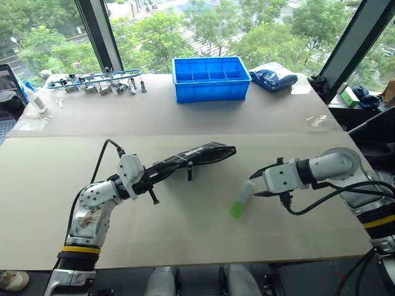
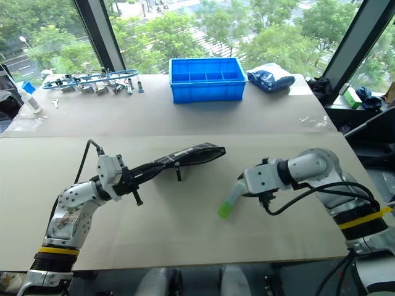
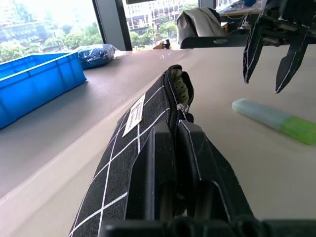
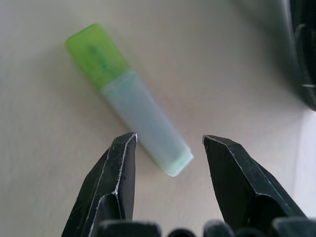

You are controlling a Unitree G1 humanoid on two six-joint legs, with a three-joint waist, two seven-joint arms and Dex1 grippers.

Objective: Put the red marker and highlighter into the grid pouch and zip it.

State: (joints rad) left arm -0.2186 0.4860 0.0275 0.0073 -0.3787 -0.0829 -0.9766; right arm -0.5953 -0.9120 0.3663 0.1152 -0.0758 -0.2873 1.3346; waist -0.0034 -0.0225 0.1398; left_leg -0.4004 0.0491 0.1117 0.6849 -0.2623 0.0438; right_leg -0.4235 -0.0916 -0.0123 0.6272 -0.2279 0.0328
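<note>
A pale beige bench (image 1: 185, 228) fills the foreground, and a second one (image 1: 185, 111) butts against its far edge along a straight seam. On the far bench stand a blue bin (image 1: 211, 78) with inner compartments, a crumpled blue bag (image 1: 275, 78) to its right, and a row of metal tools (image 1: 99, 82) to its left. A white bottle (image 1: 35, 98) lies near the left edge. Behind, tall windows (image 1: 203, 24) with dark slanted frames (image 1: 99, 31) look onto green trees and a road. Daylight falls evenly across both benches.
</note>
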